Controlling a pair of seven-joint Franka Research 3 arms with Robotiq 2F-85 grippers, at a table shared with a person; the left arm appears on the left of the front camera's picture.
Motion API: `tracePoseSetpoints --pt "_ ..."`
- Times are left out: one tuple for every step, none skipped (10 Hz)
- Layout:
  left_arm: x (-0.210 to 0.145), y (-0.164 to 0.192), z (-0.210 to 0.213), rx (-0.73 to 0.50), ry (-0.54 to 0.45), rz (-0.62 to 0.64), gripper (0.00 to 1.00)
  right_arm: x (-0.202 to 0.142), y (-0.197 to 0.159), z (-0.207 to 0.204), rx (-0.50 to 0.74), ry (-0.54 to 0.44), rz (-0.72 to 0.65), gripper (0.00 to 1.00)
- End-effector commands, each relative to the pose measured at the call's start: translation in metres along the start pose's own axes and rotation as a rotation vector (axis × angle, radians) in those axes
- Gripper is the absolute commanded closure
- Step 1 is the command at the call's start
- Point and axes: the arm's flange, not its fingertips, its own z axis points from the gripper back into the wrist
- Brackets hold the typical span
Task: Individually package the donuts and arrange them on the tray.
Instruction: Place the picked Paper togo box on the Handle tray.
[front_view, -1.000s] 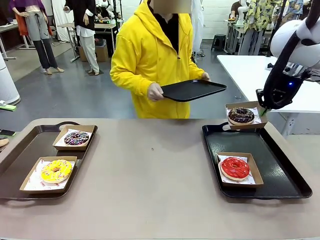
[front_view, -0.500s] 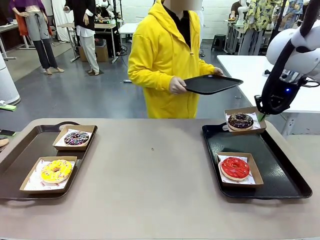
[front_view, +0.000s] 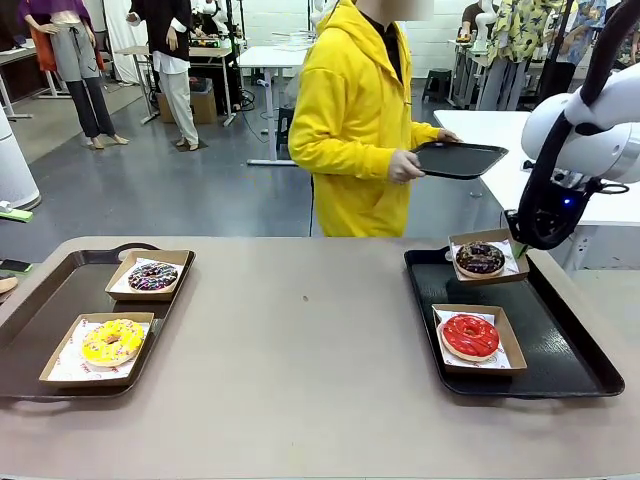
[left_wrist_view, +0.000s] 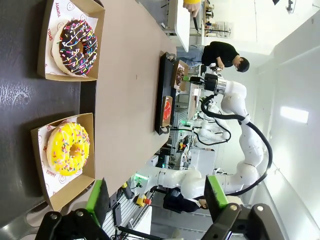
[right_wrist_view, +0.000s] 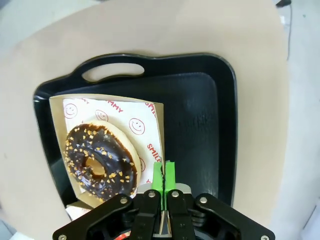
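Left gripper (left_wrist_view: 155, 202): green-padded jaws spread apart, nothing between them. Below it, a dark tray (left_wrist_view: 20, 95) carries two brown cardboard boxes: one holds a yellow-glazed sprinkled ring donut (left_wrist_view: 68, 149), the other a chocolate sprinkled ring donut (left_wrist_view: 75, 48).

Front camera faces across the table (front_view: 300, 340); the right wrist camera looks closely down onto it, the left looks sideways along it.

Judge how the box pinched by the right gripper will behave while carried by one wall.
Box looks like thin cardboard, so likely flexes. Right gripper pinches only one wall, so the donut may tilt it. The paper liner might let the donut slide.
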Motion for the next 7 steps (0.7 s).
tracePoseSetpoints --pt "-0.002 -0.001 0.0 -0.008 0.003 -0.012 0.0 0.001 -0.006 -0.016 0.014 0.009 0.018 0.99" --pt "-0.002 -0.001 0.0 -0.008 0.003 -0.012 0.0 0.002 -0.005 -0.024 0.017 0.036 0.021 0.99" --pt "-0.002 -0.001 0.0 -0.008 0.003 -0.012 0.0 0.003 -0.006 -0.029 0.018 0.046 0.014 0.99" --pt "-0.002 -0.001 0.0 -0.008 0.003 -0.012 0.0 0.003 -0.006 -0.033 0.011 0.055 0.012 0.99" --pt "-0.002 -0.001 0.0 -0.008 0.003 -0.012 0.0 0.005 -0.006 -0.035 0.015 0.063 0.006 0.99" --pt "-0.002 -0.001 0.0 -0.008 0.003 -0.012 0.0 0.005 -0.006 -0.035 0.026 0.062 0.013 0.99" --pt "-0.002 -0.001 0.0 -0.008 0.003 -0.012 0.0 0.004 -0.005 -0.033 0.03 0.057 0.014 0.67"
